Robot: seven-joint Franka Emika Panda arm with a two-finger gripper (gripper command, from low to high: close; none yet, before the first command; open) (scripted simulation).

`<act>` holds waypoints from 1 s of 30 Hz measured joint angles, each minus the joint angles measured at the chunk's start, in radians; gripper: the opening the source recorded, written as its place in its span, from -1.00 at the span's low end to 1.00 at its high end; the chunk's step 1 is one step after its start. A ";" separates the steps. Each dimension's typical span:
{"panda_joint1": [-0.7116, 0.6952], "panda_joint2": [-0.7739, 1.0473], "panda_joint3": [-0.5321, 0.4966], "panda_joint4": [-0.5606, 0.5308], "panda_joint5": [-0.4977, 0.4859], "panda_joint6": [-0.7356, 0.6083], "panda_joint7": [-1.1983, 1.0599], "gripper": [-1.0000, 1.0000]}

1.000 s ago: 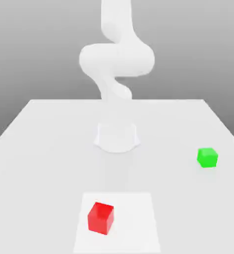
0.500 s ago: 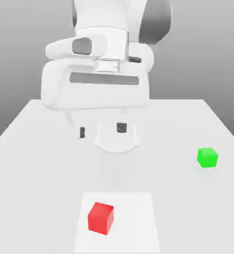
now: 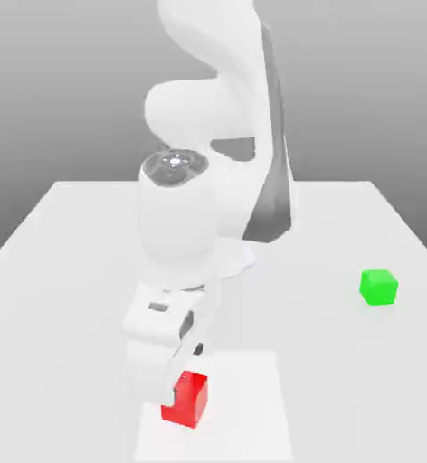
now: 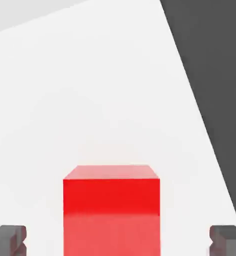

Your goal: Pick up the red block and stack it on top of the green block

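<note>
The red block (image 3: 190,399) rests on a lighter square patch near the table's front, on the exterior view's left of centre. My gripper (image 3: 176,384) has come down right at it, and the white hand covers the cube's upper left corner. In the hand view the red block (image 4: 111,210) sits between my two dark fingertips (image 4: 7,240), which stand wide apart with a gap on each side of the cube, so the gripper (image 4: 118,242) is open and touches nothing. The green block (image 3: 378,287) stands alone far off on the exterior view's right.
The white square patch (image 3: 253,407) lies under the red block on the pale table (image 3: 72,271). My arm's round base (image 3: 242,260) is at the table's middle back. In the hand view a dark area (image 4: 215,75) lies past the table's edge.
The arm has swung forward and down from above the table's back to the red block. The fingers stayed open. Neither block has moved.
</note>
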 joint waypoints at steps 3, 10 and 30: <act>-0.012 0.028 0.015 0.004 0.014 0.023 -0.011 -1.00; 0.003 -0.023 -0.007 -0.004 -0.018 -0.021 0.013 -1.00; 0.695 -0.449 0.357 -0.222 -0.028 -0.213 -0.199 -1.00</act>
